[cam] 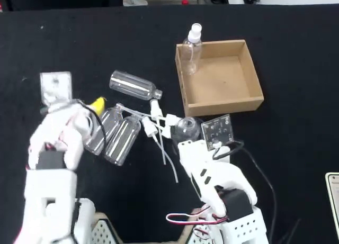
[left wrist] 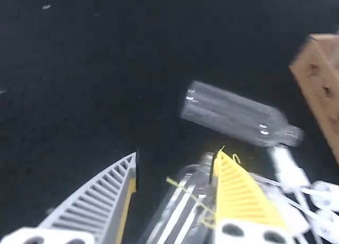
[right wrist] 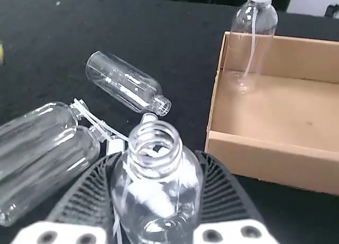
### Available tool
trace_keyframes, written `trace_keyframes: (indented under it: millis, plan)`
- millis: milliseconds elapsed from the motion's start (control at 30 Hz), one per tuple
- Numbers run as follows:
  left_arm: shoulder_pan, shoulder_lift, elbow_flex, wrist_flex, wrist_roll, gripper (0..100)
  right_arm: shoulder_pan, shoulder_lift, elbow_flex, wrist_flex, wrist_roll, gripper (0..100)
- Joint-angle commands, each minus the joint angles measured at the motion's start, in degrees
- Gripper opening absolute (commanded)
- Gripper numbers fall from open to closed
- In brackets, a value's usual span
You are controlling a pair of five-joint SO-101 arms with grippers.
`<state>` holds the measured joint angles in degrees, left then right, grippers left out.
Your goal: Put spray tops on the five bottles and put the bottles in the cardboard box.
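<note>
Black desk (cam: 63, 37) carries everything. Cardboard box (cam: 222, 80) sits open-topped toward 1 o'clock of the desk centre.

Left arm (cam: 50, 170) rises from the 7 o'clock edge, right arm (cam: 222, 186) from 5 o'clock.

Left pincer (left wrist: 169, 191) is released, jaws part open, grey finger on one side and yellow finger on the other. It hangs over the paired bottles (cam: 114, 135), with nothing between the jaws. No contact.

Right pincer (right wrist: 159, 159) is clenched on the held bottle (right wrist: 156, 180), no top on it, open mouth facing the wrist camera. From above, this bottle is just beside the box's near-left corner, at 7 o'clock of the box.

Capped bottle (cam: 192, 51) stands upright inside the box, in its far-left corner, white spray top on.

Lone lying bottle (cam: 132, 86) lies on its side at 9 o'clock of the box, uncapped, neck pointing toward the box.

The paired bottles lie side by side, touching, at 8 o'clock of the box, necks pointing up-right.

Loose spray tops (cam: 156, 111) with thin dip tubes are scattered between the paired bottles and the held bottle, tubes crossing each other.
</note>
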<state>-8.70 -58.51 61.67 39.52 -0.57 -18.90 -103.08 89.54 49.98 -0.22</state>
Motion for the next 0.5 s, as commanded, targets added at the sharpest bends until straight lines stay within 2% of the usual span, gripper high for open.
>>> trace_keyframes:
  millis: [0, 100, 267, 400, 467]
  plan:
    - [-4.3, 17.2, -13.0, 2.3, -0.6, 23, -0.3, -5.7, -2.2, 0.1, 3.0, 2.2]
    - [-7.2, 32.1, -24.8, 9.2, -0.5, 23, 0.1, -5.7, -2.2, 0.1, 3.3, 2.2]
    - [-11.0, 49.4, -48.0, 27.7, -0.4, 23, 4.9, -5.7, -2.2, 0.1, 3.3, 2.2]
    - [-10.0, 57.8, -61.9, 38.9, -0.8, 23, 7.9, -5.7, -1.5, 0.0, 3.3, 2.2]
    - [-8.0, 60.6, -66.8, 43.0, -3.3, 23, 8.4, -5.6, -1.0, 0.0, 3.3, 2.2]
